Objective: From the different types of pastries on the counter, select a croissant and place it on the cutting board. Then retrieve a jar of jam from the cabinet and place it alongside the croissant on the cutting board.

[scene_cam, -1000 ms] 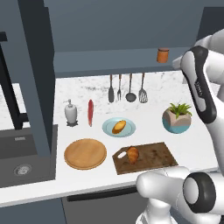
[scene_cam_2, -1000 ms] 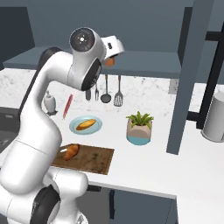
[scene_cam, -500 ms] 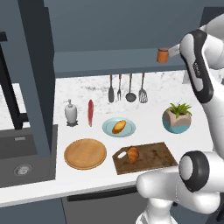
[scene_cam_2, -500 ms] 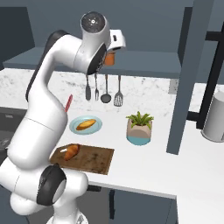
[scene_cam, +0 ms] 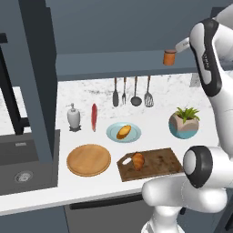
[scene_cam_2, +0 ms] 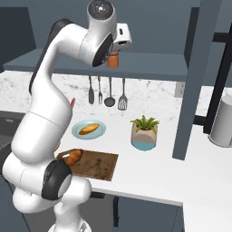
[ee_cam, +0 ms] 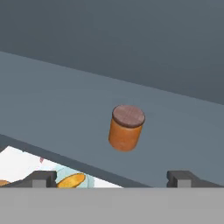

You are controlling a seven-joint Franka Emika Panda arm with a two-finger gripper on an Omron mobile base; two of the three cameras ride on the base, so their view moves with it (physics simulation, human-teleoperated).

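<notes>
croissant (scene_cam: 138, 160) on cutting board (scene_cam: 159, 162); gripper (ee_cam: 112, 178) spread wide, jar of jam (ee_cam: 126, 127) at 12 o'clock, lined up for grasp.

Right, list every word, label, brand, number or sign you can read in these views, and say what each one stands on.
None can be read. The jar of jam on the cabinet shelf carries no label, and the soap dispenser, the planter and the cutting board are plain too.

Even, soft rendered light (faint shadows), slightly blurry.
</notes>
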